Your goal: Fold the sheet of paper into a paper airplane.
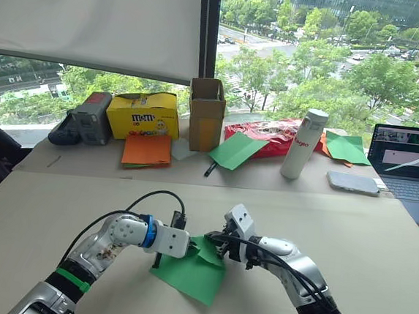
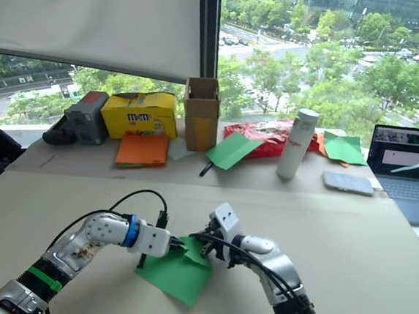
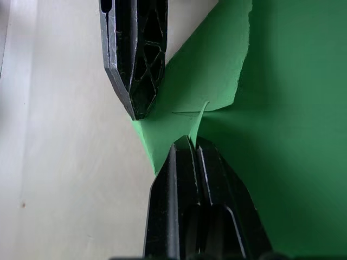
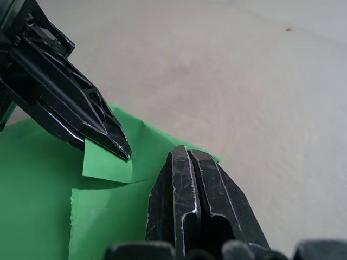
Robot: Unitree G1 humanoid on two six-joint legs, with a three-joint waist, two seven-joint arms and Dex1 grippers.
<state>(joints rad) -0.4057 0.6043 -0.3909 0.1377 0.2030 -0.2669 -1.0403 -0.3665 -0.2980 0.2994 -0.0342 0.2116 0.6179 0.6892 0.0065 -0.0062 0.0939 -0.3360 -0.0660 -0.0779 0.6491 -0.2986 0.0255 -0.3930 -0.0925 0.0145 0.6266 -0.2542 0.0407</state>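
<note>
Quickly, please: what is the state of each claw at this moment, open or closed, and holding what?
Left claw: closed, pinching a fold of the green sheet of paper.
Right claw: closed, tip at the paper's edge; a grip cannot be told.

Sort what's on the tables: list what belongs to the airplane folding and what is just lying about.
Belongs to the job:
flat bright green sheet of paper with a folded-over corner
left hand
right hand

Lying about:
orange paper sheets
yellow candy box
tall brown cardboard box
white bottle
open laptop
</note>
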